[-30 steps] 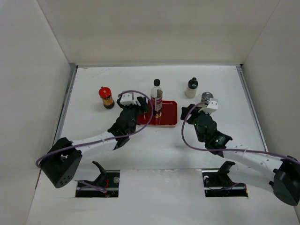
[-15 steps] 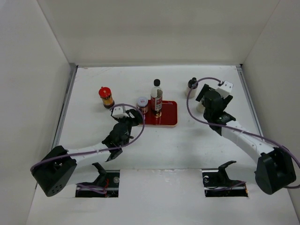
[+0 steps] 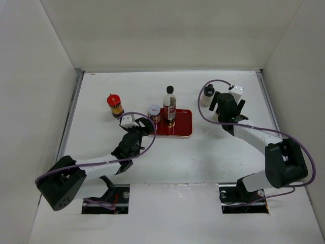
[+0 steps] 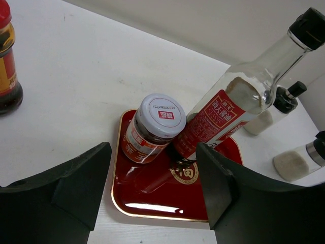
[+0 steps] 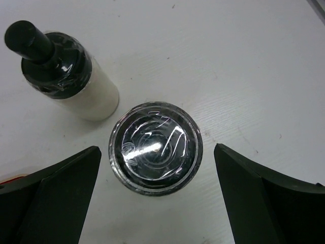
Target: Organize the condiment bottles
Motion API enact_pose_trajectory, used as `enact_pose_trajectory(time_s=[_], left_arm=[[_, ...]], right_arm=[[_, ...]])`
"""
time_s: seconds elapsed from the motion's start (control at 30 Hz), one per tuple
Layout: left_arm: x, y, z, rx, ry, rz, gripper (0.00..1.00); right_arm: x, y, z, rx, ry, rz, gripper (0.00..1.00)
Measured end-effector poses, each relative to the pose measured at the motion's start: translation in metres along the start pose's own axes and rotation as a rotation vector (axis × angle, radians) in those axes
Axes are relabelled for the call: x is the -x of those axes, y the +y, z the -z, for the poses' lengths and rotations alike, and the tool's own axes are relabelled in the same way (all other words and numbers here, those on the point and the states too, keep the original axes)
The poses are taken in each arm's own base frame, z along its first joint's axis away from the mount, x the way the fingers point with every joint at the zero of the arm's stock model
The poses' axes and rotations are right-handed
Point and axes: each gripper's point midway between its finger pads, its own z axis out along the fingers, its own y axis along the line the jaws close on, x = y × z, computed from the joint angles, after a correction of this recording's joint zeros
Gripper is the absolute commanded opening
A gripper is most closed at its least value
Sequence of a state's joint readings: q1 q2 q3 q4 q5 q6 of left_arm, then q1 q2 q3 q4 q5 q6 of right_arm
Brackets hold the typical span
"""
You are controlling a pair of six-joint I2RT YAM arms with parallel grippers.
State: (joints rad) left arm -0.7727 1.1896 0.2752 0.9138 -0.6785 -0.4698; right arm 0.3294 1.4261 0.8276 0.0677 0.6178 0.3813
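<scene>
Left gripper has backed off, half open and empty — pale-lidded jar stands on the red tray beside the tall bottle. Right gripper, now spread wide, brackets the far-right grey-lidded shaker — likely next.

White table: red tray, red-lidded jar, white bottle, shaker (beside bottle).

The tray is glossy red with a gold rim; the tall bottle carries a red label and black cap; the shaker has a dark grey lid.
</scene>
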Motion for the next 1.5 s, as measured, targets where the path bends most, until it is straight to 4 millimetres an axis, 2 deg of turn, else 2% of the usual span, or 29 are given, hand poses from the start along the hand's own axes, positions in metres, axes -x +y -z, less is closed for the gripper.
enact_pose_trajectory(time_s=[0.03, 0.27, 0.33, 0.43, 0.5, 0.7, 0.8, 0.97, 1.2, 1.27, 1.37, 1.5], left_arm=[[-0.001, 0.001, 0.0, 0.002, 0.001, -0.001, 0.66], [0.0, 0.004, -0.002, 0.014, -0.003, 0.0, 0.66], [0.001, 0.005, -0.003, 0.017, -0.008, 0.002, 0.66], [0.003, 0.008, -0.005, 0.024, -0.015, 0.005, 0.66], [0.005, 0.009, -0.005, 0.03, -0.02, 0.008, 0.66], [0.007, 0.015, -0.008, 0.048, -0.029, 0.017, 0.66], [0.008, 0.018, -0.008, 0.055, -0.034, 0.021, 0.66], [0.005, 0.024, -0.007, 0.067, -0.029, 0.017, 0.66], [0.006, 0.026, -0.007, 0.073, -0.031, 0.021, 0.66], [0.006, 0.027, -0.008, 0.077, -0.033, 0.021, 0.66], [0.007, 0.027, -0.008, 0.077, -0.034, 0.022, 0.66], [0.006, 0.028, -0.008, 0.079, -0.033, 0.022, 0.66]], right_arm=[[-0.001, -0.001, -0.003, -0.005, 0.004, 0.001, 0.98], [-0.001, 0.0, -0.016, -0.002, -0.005, 0.004, 0.52], [0.002, 0.003, -0.015, 0.011, -0.02, 0.008, 0.49], [0.005, 0.015, -0.008, 0.051, -0.049, 0.017, 0.49], [0.007, 0.03, 0.007, 0.102, -0.064, 0.029, 0.5], [0.016, 0.096, 0.057, 0.315, -0.122, 0.031, 0.52], [0.013, 0.127, 0.071, 0.402, -0.115, 0.043, 0.52], [0.004, 0.159, 0.069, 0.463, -0.095, 0.057, 0.53], [-0.03, 0.175, 0.052, 0.46, -0.039, 0.103, 0.57], [-0.036, 0.177, 0.049, 0.46, -0.033, 0.11, 0.65], [-0.033, 0.181, 0.051, 0.466, -0.037, 0.099, 0.87], [-0.027, 0.188, 0.057, 0.478, -0.059, 0.081, 0.95]])
